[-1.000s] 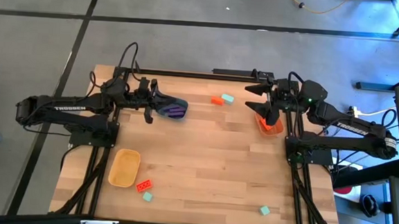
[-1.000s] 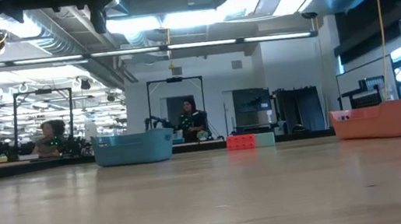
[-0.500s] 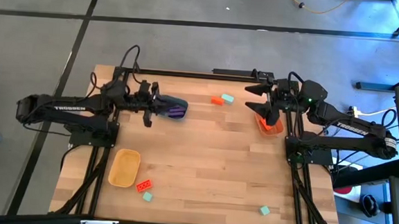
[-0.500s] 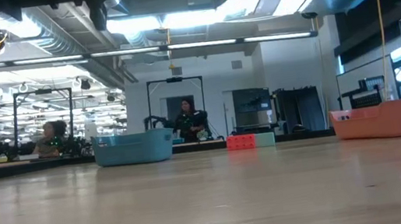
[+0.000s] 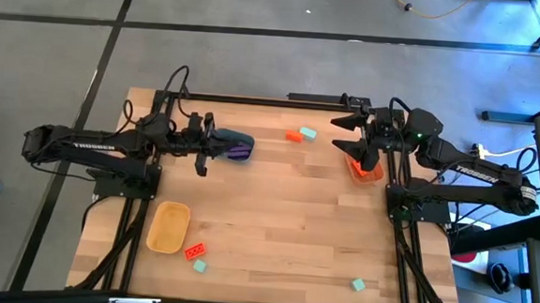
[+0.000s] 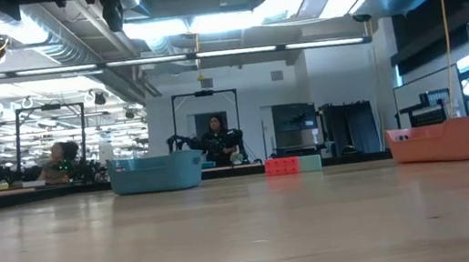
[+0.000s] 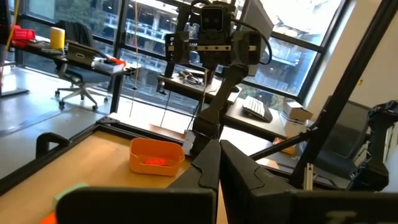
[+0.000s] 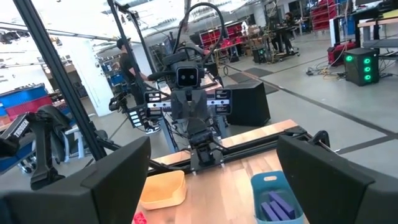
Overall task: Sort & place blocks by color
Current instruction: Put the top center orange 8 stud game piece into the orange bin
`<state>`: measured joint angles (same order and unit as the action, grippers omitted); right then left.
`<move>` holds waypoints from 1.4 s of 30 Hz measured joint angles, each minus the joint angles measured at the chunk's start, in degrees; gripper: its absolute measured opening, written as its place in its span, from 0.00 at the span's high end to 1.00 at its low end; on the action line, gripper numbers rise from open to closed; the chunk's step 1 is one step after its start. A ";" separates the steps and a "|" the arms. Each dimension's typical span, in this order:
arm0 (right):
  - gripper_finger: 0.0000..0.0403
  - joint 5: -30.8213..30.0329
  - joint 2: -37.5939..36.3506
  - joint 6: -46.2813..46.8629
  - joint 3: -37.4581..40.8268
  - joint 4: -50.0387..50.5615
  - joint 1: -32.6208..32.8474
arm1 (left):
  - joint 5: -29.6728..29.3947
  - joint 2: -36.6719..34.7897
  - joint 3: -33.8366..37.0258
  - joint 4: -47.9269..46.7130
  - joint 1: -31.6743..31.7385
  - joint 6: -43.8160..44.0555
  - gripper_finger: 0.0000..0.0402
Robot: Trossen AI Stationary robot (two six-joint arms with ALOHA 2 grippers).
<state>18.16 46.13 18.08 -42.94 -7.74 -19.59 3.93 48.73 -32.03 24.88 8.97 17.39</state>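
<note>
We look down on a wooden table (image 5: 275,218) with three small tubs, and we place everything against the blue tub (image 5: 235,147) near the far left. It holds purple blocks (image 8: 275,206), so we judge it to be the purple bin. Our left gripper (image 5: 216,144) hovers at that tub's left rim, fingers pressed together and holding nothing; its arm reaches in level from the table's left edge.

Across the table from the blue tub sits the orange tub (image 5: 367,170), with red pieces inside, likely the red bin. Our right gripper (image 5: 351,136) hangs above it, fingers spread wide and empty, the arm folded back toward the right edge.

Between the two tubs, toward the far edge, lie an orange-red block (image 5: 293,135) and a mint-green block (image 5: 309,132), touching. Well in front of the blue tub stands the yellow tub (image 5: 169,227), with another orange-red block (image 5: 193,251) and mint block (image 5: 200,267) just beside it. A last mint block (image 5: 359,285) lies far off at the near right.
</note>
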 joint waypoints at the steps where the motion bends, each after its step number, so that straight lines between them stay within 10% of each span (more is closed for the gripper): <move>1: 0.13 0.02 0.00 -0.06 0.00 0.08 -0.01 | -0.18 0.01 0.00 0.02 0.00 0.00 1.00; 18: 0.13 -0.28 3.79 5.76 -0.92 1.14 0.01 | -0.36 0.00 0.00 0.36 0.55 -0.05 1.00; 29: 0.13 -12.72 35.31 -4.65 -21.54 27.66 -4.78 | -0.25 0.00 0.00 1.73 0.52 -0.02 1.00; 42: 0.13 -21.64 61.87 -7.26 -26.45 28.03 -8.44 | -0.27 0.00 0.00 1.73 0.52 0.02 1.00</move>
<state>-3.48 108.00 10.82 -69.39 20.29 -28.03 3.66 48.73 -32.03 26.61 9.50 17.41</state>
